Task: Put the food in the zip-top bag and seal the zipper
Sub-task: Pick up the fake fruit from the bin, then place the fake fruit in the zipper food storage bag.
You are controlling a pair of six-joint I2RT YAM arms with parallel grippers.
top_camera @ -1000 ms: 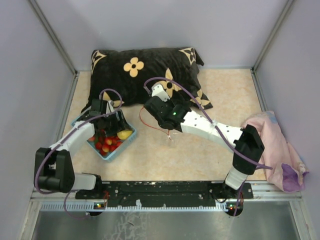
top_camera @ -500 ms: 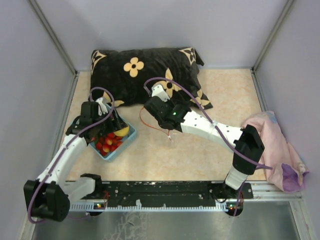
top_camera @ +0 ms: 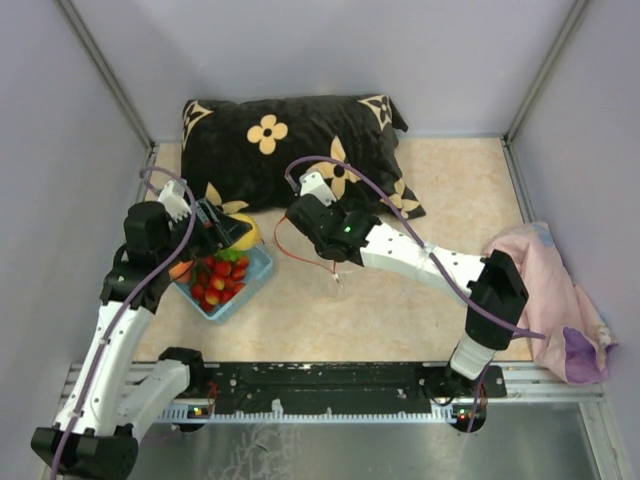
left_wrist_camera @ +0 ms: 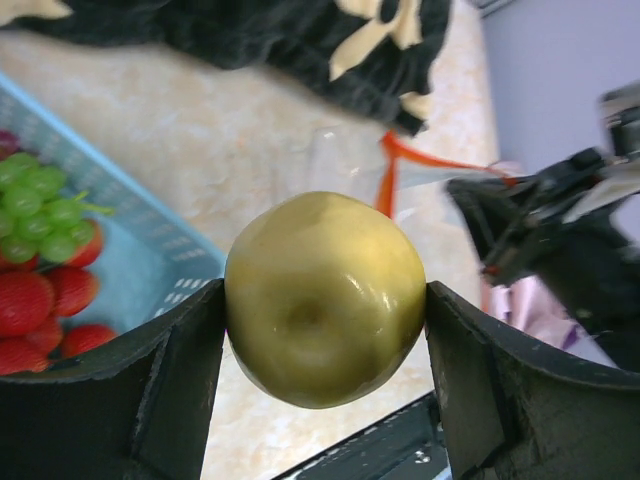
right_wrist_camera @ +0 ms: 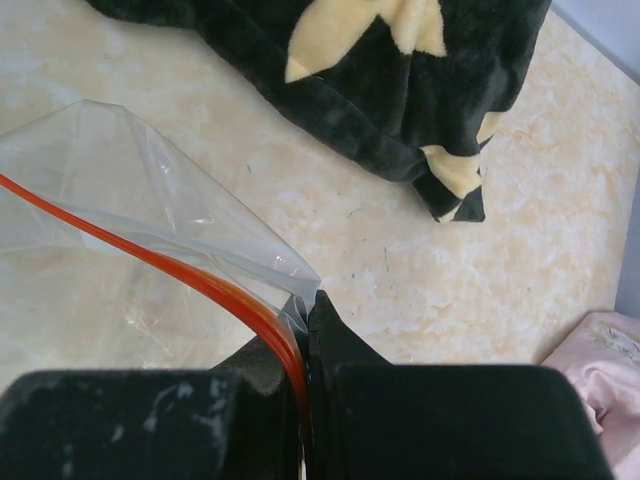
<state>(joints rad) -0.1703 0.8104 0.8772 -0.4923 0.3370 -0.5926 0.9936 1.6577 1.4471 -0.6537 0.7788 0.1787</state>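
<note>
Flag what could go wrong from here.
The yellow fruit is round and glossy, pinched only at its sides by the left gripper; it may slip out in transit. The right gripper pinches the zip-top bag at one end of its zipper, so the limp mouth may fold away when the fruit pushes in.

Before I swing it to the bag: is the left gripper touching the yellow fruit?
Touching. The left wrist view shows the left gripper with its fingers pressed against both sides of the yellow fruit, with no gap.
</note>
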